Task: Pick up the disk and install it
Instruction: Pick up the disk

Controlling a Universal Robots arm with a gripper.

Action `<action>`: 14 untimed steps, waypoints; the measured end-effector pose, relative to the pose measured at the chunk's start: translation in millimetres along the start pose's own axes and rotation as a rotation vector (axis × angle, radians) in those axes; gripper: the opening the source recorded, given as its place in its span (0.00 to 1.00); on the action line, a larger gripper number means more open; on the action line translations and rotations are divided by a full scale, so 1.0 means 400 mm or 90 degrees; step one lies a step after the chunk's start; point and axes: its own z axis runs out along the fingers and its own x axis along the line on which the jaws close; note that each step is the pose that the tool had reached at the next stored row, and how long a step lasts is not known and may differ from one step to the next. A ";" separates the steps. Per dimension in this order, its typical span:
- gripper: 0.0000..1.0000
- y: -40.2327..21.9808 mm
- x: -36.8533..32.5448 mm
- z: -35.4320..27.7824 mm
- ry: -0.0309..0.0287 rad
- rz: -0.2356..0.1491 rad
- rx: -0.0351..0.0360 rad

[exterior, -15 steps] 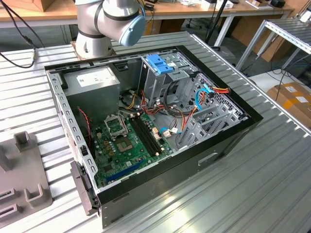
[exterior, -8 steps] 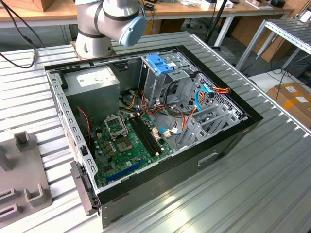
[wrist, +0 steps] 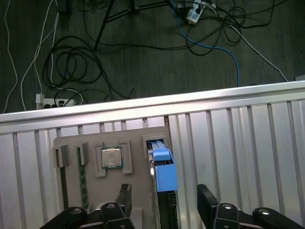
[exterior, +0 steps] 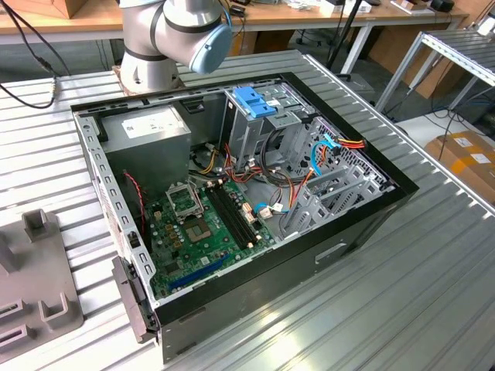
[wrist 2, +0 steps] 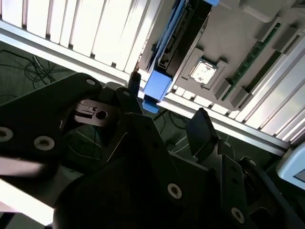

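The disk (wrist: 162, 174) stands on edge in a slot of a grey fixture plate (wrist: 136, 191), its blue end tab toward the table's edge. My gripper (wrist: 164, 193) is open, with one dark finger on each side of the disk and a gap between each finger and it. In the second wrist view the disk (wrist 2: 164, 57) with its blue rail and tab rises between the fingertips of the gripper (wrist 2: 167, 107). The open computer case (exterior: 371, 224) lies on the slatted table in the exterior view.
A processor chip (wrist: 110, 157) and a memory stick (wrist: 82, 186) sit in the same fixture plate. Inside the case are a motherboard (exterior: 205, 224), a power supply (exterior: 147, 127), a blue bracket on a metal cage (exterior: 255, 100) and loose cables. The floor past the table's edge holds cables.
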 end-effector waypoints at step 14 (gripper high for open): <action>0.66 0.017 0.005 0.065 0.0026 -0.092 0.0096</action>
